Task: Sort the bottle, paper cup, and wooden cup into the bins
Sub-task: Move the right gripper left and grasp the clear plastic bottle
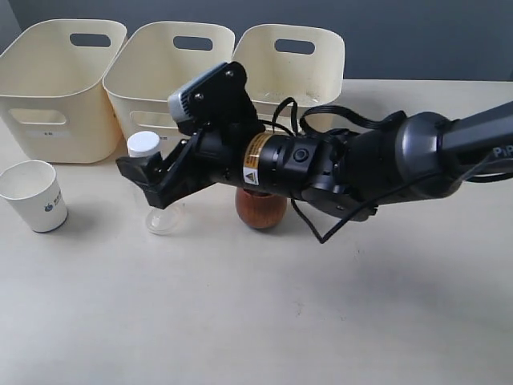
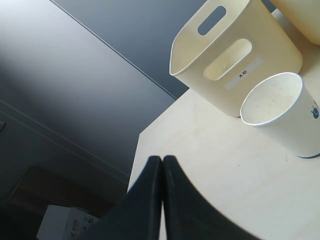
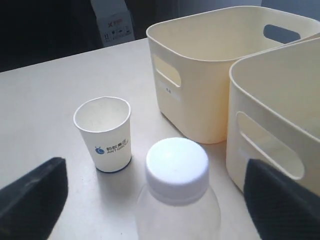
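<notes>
The clear bottle (image 1: 157, 210) with its white cap (image 3: 177, 167) stands upright in front of the middle bin (image 1: 152, 92). My right gripper (image 1: 148, 180) has reached across to it and is open, with one dark finger (image 3: 32, 200) on each side of the bottle (image 3: 175, 215) and a gap showing on both sides. Partly hidden under the right arm, the reddish-brown wooden cup (image 1: 260, 210) stands on the table. At the far left is the white paper cup (image 1: 36, 195) with a blue logo, upright and empty. My left gripper (image 2: 162, 159) is shut on nothing, low over the table near the paper cup (image 2: 285, 110).
Three cream bins line the back: left (image 1: 60, 88), middle, and right (image 1: 292, 72). The right wrist view shows two of them (image 3: 210, 75) (image 3: 280, 115) close behind the bottle. The table's edge (image 2: 137, 150) lies near my left gripper.
</notes>
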Robot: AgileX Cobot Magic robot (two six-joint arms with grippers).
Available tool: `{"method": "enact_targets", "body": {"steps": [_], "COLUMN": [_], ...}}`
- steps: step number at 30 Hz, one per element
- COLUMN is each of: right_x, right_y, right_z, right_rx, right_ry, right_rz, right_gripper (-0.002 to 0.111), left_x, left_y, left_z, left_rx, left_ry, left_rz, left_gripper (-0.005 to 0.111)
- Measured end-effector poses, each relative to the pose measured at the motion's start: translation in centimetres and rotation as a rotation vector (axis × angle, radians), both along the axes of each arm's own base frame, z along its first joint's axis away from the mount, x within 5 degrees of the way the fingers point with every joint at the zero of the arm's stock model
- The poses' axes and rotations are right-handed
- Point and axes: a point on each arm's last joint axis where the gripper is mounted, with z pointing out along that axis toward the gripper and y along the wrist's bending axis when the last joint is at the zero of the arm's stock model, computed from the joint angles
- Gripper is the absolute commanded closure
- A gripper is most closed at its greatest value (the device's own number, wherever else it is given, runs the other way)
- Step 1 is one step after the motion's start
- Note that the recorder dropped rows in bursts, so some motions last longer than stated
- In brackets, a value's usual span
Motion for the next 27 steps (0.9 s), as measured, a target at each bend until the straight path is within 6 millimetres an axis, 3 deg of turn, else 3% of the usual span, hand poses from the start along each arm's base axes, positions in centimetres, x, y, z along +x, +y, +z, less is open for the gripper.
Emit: {"method": "enact_targets", "body": {"steps": [14,17,18,21,23,27], "right_x": [1.8,2.3,2.4,2.7,2.7,2.6], "right_y": [2.5,3.1,3.3,3.5,3.5,3.6], "right_z": [-1.4,-1.7,-1.9,-2.3,-2.4,-2.5], "right_rx": [0.024,0.02,0.016,-0.001,-0.008,-0.019], "right_ry": [-0.008,-0.009,-0.009,-0.004,-0.004,-0.015], "right_rz": [0.009,0.005,0.004,-0.002,0.0,0.021], "right_gripper": [0.02,0.024,0.03,0.067,0.11,0.104], "left_x": [0.0,0.0,0.0,0.0,0.0,0.0], "left_y": [0.0,0.0,0.0,0.0,0.0,0.0], "left_z": [0.0,0.0,0.0,0.0,0.0,0.0], "left_rx": [0.0,0.0,0.0,0.0,0.0,0.0], "left_ry": [0.0,0.0,0.0,0.0,0.0,0.0], "left_rz": [0.0,0.0,0.0,0.0,0.0,0.0], "left_gripper": [0.107,0.107,0.107,0.107,0.107,0.107]}}
